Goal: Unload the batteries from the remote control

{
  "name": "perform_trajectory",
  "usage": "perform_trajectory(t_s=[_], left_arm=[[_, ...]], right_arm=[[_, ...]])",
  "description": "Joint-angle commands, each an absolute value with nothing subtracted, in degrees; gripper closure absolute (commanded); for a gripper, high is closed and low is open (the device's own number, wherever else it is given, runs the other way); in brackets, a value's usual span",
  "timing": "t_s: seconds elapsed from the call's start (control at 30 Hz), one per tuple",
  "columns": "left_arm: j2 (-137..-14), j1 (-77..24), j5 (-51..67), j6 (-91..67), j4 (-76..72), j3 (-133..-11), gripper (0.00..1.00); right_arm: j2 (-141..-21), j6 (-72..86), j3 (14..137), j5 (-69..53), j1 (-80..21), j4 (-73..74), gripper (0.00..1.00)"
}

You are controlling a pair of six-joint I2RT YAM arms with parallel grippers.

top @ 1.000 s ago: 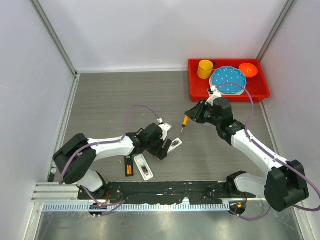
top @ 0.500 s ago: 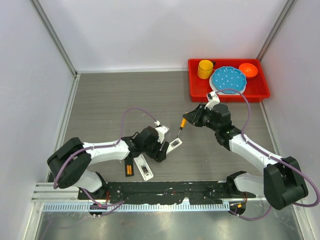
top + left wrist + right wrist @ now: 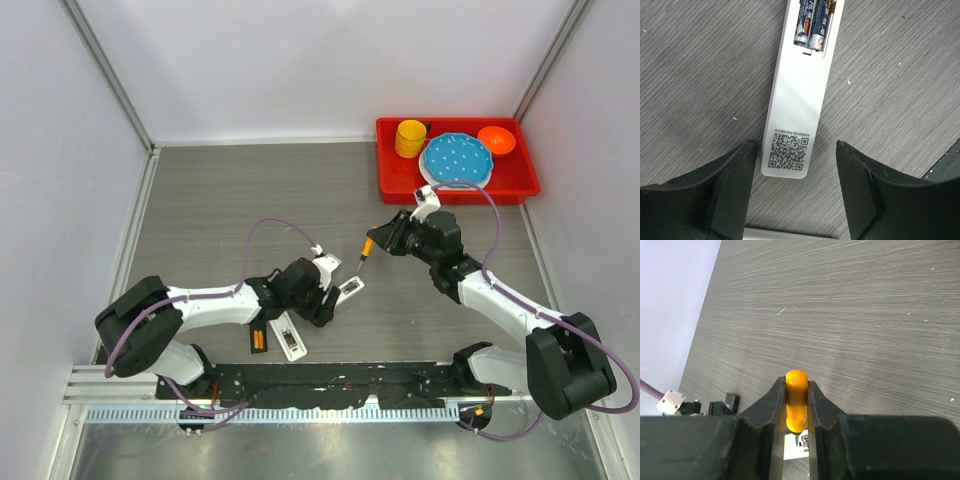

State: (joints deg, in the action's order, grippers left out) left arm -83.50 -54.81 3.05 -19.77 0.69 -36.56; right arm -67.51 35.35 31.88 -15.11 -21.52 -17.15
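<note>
Left claw (image 3: 797, 150): spread wide, fingers (image 3: 735, 185) straddling the lower end of the slim white plastic remote control (image 3: 800, 100), one on each side, neither touching it. The remote lies flat on the grey wood-grain desk (image 3: 220, 200), back side up, QR label at the end nearest the claw. Cover is off: two small dark cylindrical batteries with silvery ends (image 3: 812, 22) sit side by side in the open bay, top centre of the left wrist view. In the top view the remote is just below and right of frame centre.

Right claw (image 3: 796, 405): pinching the orange plastic handle of a small screwdriver (image 3: 796, 382) between both fingers. In the top view the screwdriver angles down-left, tip just beside the remote's upper end. Contact or not, can't tell from this height.

Lower left of centre, next to the left arm: a second slim white bar (image 3: 288, 335) and a black one with an orange strip (image 3: 258, 333), side by side; too small to make out more.

Upper right: red plastic tray (image 3: 398, 182) holding a yellow cup (image 3: 410, 138), a blue dotted plate (image 3: 456, 160) and an orange bowl (image 3: 496, 140).
</note>
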Motion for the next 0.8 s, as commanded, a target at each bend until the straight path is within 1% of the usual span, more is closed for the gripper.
perform_trajectory(t_s=[0.0, 0.03, 0.1, 0.2, 0.23, 0.3, 0.33, 0.37, 0.47, 0.6, 0.77], left_arm=[[-85.0, -56.7, -2.6, -21.1, 7.1, -37.3, 0.33], [-85.6, -57.0, -4.0, -21.1, 7.5, -37.7, 0.36], [-86.0, -57.9, -5.4, -21.4, 8.0, -37.9, 0.37], [-88.1, -58.8, -7.6, -21.5, 9.0, -38.9, 0.47], [-88.8, -58.9, -7.6, -21.2, 9.3, -39.9, 0.55], [-91.0, -59.6, -8.4, -20.5, 9.5, -41.1, 0.64], [-91.7, -59.9, -8.3, -20.1, 9.6, -41.6, 0.73], [-92.6, -60.5, -8.3, -19.6, 9.6, -42.0, 0.77], [-93.3, -61.4, -8.2, -17.1, 9.3, -43.9, 0.81], [-93.1, -61.6, -5.7, -13.6, 8.3, -48.6, 0.82], [-94.8, -61.6, -1.5, -11.9, 6.5, -52.5, 0.81]], right_arm=[[-66.0, 33.2, 32.3, -13.4, -21.4, -18.5, 0.99], [-65.6, 33.0, 32.1, -13.3, -21.4, -18.4, 0.99], [-65.4, 33.0, 31.4, -12.7, -21.4, -18.7, 0.99], [-64.7, 33.0, 30.9, -12.5, -21.4, -18.3, 0.99], [-64.6, 32.9, 30.8, -12.1, -21.4, -18.2, 0.99], [-64.2, 32.8, 30.2, -11.7, -21.4, -18.3, 0.99], [-64.1, 32.7, 30.1, -11.3, -21.4, -18.4, 0.99], [-63.8, 32.3, 30.1, -10.9, -21.4, -17.8, 0.99], [-62.8, 32.1, 30.1, -9.8, -21.4, -16.8, 0.99], [-61.4, 31.6, 30.5, -7.6, -21.1, -15.3, 0.99], [-59.6, 31.7, 30.2, -6.6, -19.5, -13.8, 0.99]])
